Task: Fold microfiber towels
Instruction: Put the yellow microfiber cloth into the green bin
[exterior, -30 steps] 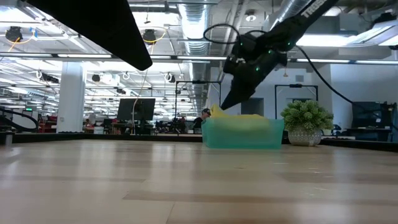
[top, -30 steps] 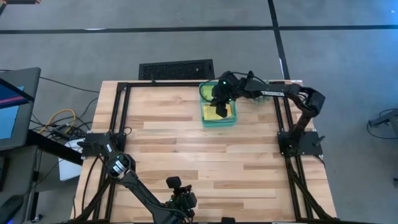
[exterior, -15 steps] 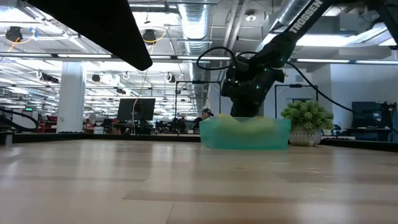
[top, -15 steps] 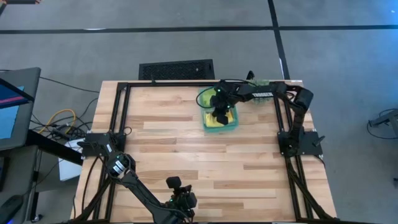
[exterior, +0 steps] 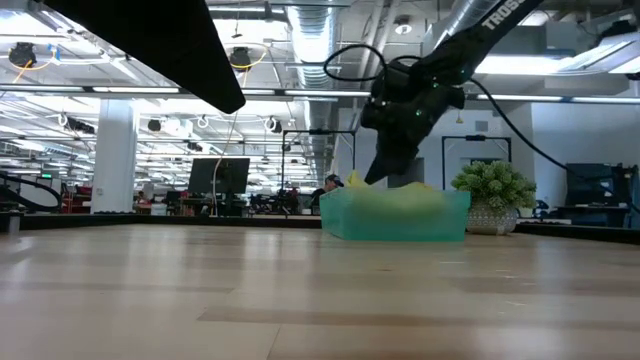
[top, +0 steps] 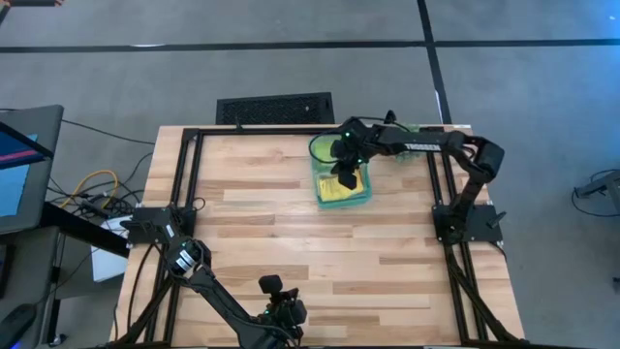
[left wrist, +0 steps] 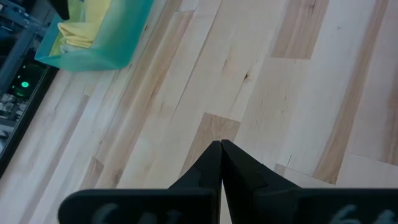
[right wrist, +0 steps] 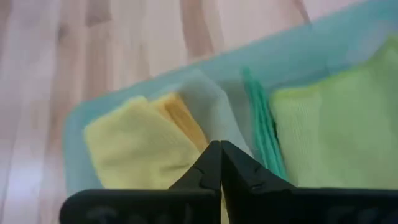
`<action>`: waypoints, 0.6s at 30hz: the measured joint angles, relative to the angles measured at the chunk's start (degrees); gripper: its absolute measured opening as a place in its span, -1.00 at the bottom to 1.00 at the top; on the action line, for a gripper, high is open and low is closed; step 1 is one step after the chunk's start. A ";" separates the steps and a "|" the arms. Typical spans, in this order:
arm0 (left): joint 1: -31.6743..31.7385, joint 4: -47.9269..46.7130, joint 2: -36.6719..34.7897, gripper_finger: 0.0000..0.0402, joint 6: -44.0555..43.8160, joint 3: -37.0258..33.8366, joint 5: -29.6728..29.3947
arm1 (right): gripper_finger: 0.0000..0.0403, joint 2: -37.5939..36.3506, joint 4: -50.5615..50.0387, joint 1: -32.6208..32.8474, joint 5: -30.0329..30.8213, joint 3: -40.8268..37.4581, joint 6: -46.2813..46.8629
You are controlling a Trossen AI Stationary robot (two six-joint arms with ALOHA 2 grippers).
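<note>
- The right pincer (top: 343, 175) is positioned over the teal bin (top: 360, 195), which stands toward the far edge of the worktop (top: 291, 233), right of its middle.
- In the right wrist view its fingertips (right wrist: 219, 163) are seen pressed together, clenched with nothing visibly held between them, just above the bin's contents.
- A yellow towel (right wrist: 140, 149) is seen lying folded in the bin, beside a pale green towel (right wrist: 339, 134); the two are separated by a teal edge of cloth (right wrist: 261, 124).
- In the low view, yellow cloth is seen rising slightly above the bin's rim beside the pincer.
- A small green plant (exterior: 492, 192) is seen just beside the bin.
- The left pincer (left wrist: 220, 165) is held at the near edge of the worktop, clenched on nothing, well apart from the bin.
</note>
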 joint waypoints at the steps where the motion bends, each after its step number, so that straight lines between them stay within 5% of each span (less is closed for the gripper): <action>1: 0.00 0.00 0.00 -1.00 0.00 0.00 0.00 | -0.86 0.17 -0.09 0.00 1.26 0.00 0.50; 18: 0.28 -0.02 0.00 -1.00 0.02 -0.02 -0.55 | -0.88 3.05 -11.25 3.56 -1.32 0.00 -6.78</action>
